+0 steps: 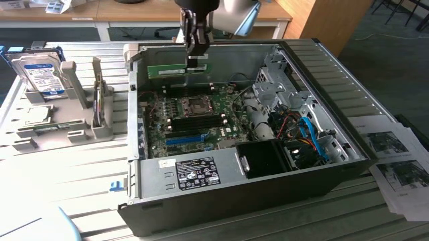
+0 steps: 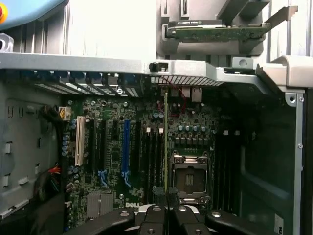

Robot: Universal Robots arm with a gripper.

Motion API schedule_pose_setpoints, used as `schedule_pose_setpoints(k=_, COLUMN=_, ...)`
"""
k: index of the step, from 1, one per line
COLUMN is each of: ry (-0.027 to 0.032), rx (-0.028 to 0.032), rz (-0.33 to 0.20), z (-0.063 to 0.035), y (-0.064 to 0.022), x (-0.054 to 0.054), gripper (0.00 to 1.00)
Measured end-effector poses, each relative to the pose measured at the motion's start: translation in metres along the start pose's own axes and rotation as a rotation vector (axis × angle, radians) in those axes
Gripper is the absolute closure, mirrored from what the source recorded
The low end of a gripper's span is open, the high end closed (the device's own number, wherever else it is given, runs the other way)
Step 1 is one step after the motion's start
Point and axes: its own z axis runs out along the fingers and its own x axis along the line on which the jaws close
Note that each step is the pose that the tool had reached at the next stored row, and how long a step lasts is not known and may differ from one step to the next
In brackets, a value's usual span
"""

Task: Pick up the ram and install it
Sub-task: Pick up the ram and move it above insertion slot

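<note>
Tool (image 1: 196, 59) pinches narrowly on one ram (image 1: 168, 72), held level above the far end of the one open computer case (image 1: 335, 90), over its motherboard (image 1: 194, 125). One hard drive (image 1: 40, 75) stands in one grey rack (image 1: 74, 125) on the surface (image 1: 80, 165), at the exterior view's left.

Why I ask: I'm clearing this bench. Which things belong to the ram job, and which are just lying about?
Job in hand:
- gripper, shut on the ram
- open computer case
- motherboard inside it

Lying about:
- hard drive standing in the grey holder
- printed papers
</note>
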Motion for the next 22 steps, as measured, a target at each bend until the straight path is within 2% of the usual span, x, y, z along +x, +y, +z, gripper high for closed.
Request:
schedule_pose_setpoints(k=14, ry=0.0, rx=0.0, rz=0.0, z=-0.0011, y=-0.0344, x=0.001, gripper=0.89)
schedule_pose_setpoints(k=22, ry=0.0, rx=0.0, rz=0.0, z=-0.0008, y=-0.0354, x=0.001, gripper=0.89)
